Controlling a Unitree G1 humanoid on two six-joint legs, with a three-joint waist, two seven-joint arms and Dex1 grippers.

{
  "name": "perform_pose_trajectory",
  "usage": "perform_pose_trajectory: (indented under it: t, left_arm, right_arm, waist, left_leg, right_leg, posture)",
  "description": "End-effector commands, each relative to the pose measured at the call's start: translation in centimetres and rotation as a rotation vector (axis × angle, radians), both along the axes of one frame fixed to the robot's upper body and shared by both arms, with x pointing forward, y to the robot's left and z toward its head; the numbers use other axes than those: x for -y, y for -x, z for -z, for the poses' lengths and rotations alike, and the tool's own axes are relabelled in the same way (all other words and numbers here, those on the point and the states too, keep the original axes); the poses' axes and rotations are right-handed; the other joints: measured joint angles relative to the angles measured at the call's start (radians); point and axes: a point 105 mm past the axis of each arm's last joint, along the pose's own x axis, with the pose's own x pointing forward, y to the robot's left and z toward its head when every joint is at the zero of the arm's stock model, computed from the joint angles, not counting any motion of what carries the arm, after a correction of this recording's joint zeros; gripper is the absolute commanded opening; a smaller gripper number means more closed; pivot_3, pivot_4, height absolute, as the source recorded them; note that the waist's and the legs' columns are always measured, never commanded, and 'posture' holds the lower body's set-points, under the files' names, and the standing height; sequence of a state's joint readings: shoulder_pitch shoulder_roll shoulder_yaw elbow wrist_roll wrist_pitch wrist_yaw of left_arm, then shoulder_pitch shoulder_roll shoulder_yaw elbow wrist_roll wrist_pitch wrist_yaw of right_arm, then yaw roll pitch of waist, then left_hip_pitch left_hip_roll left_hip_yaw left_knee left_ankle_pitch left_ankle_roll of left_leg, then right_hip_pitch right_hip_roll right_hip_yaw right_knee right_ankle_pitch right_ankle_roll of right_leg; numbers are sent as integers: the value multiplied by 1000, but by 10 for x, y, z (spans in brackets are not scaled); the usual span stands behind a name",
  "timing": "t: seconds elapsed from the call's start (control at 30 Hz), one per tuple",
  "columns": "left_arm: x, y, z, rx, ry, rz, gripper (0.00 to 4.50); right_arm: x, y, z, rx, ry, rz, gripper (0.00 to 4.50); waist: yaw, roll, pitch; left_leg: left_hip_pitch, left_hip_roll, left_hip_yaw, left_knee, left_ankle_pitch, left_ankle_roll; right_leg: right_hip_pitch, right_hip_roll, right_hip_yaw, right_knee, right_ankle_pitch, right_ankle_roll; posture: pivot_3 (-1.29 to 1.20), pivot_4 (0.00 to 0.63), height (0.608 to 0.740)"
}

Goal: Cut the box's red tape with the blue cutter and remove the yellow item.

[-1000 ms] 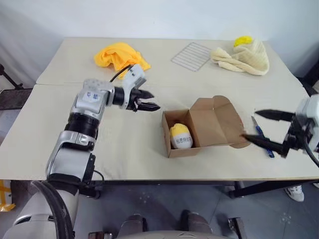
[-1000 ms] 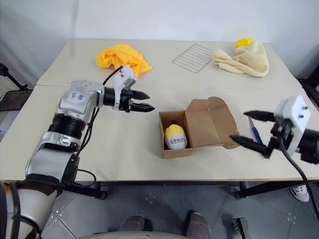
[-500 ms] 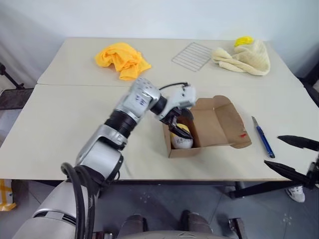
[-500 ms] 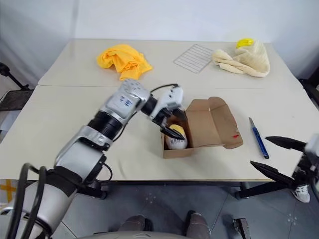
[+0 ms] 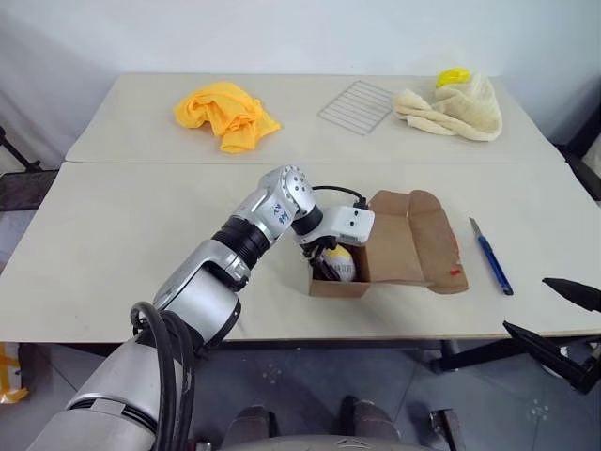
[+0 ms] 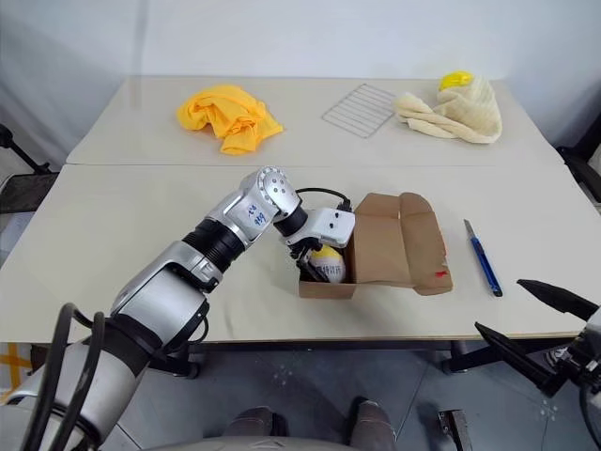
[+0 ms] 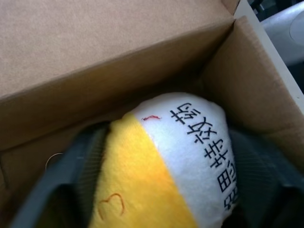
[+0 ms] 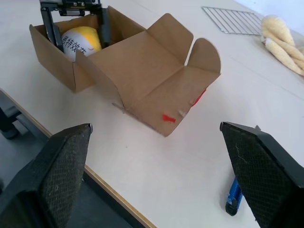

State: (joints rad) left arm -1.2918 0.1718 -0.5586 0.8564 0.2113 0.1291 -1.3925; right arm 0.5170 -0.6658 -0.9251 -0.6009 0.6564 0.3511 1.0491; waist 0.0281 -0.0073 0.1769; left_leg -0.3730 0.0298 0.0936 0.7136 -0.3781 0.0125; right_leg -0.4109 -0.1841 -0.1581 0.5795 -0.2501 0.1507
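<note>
Left pincer is down inside the box, fingers flanking the yellow item, not visibly clamped. Left wrist view shows print on it. Right pincer gapes wide, empty, off the desk's front edge. Blue cutter lies near the right edge, long axis front-to-back.

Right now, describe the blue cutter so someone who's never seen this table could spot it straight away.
Start at the open cardboard box near the front edge of the pale table. Just beyond the box's folded-out lid, on the robot's right, the blue cutter lies flat and apart from the box. It is the slim, pen-shaped blue thing there; the cloths and the wire rack lie at the far edge.
</note>
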Motion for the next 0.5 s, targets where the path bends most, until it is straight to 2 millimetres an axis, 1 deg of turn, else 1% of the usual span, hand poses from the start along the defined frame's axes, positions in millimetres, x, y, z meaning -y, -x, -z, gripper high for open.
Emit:
perform_pose_trajectory:
  t: [0.03,0.2,0.27,0.3,0.37,0.5]
  left_arm:
    - [1,-3,-5,23,-1,-11,2373]
    - [6,-7,-23,44,105,-43,998]
    - [7,-9,-28,93,130,-40,510]
    - [8,-8,-32,91,160,-48,347]
    - [11,-5,-41,78,218,-52,148]
    - [16,0,-64,38,364,-99,147]
  right_arm:
    - [-2,1,-11,47,23,1,4500]
    - [2,0,-18,60,41,-1,4500]
    - [5,-1,-20,59,48,-3,4500]
    - [6,-2,-21,59,52,-6,4500]
    - [6,-3,-24,59,59,-13,4500]
    - [9,-7,-30,59,68,-29,4500]
  waist:
    - [0,0,0]
    - [0,0,0]
    - [1,0,0]
    - [1,0,0]
    - [2,0,0]
    - [5,0,0]
  left_leg:
    - [0,0,0,0,0,0]
    - [0,0,0,1,0,0]
    - [0,0,0,1,0,0]
    - [0,0,0,1,0,0]
    - [0,0,0,1,0,0]
    - [0,0,0,1,0,0]
  right_leg:
    - [0,0,0,0,0,0]
    - [0,0,0,1,0,0]
    - [0,0,0,1,0,0]
    - [0,0,0,1,0,0]
    - [0,0,0,1,0,0]
    - [0,0,0,1,0,0]
  posture:
    - [0,150,740]
    - [0,150,740]
    - [0,150,740]
    - [0,150,740]
    - [0,150,740]
    - [0,150,740]
